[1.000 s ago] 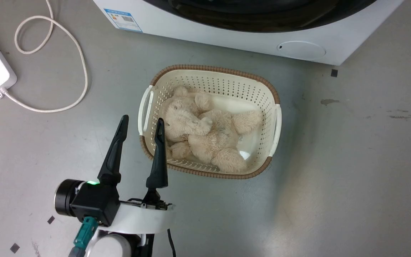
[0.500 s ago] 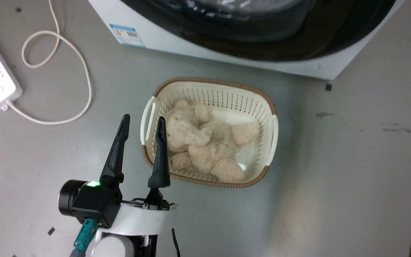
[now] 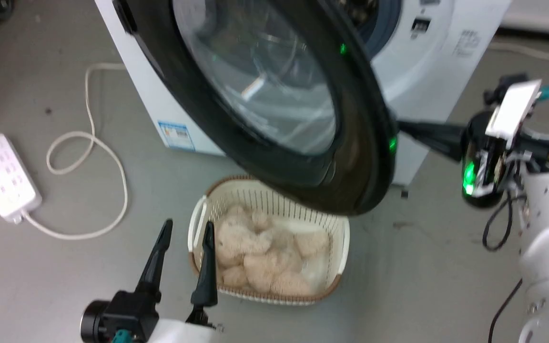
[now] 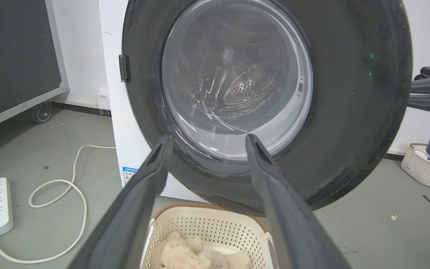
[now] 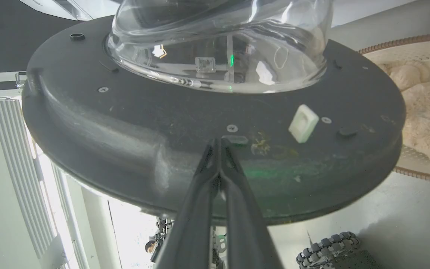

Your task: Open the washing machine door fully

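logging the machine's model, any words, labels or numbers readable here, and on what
No text can be read.
Blue and white sticker, low on the washing machine front: too small to read.
Grey print on its upper front panel: blurred.

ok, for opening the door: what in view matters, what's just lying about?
Job: washing machine door; right gripper, shut, tips at the door's inner face.
Lying about: left gripper, open, holding nothing; laundry basket with plush toy; power strip and its cable.
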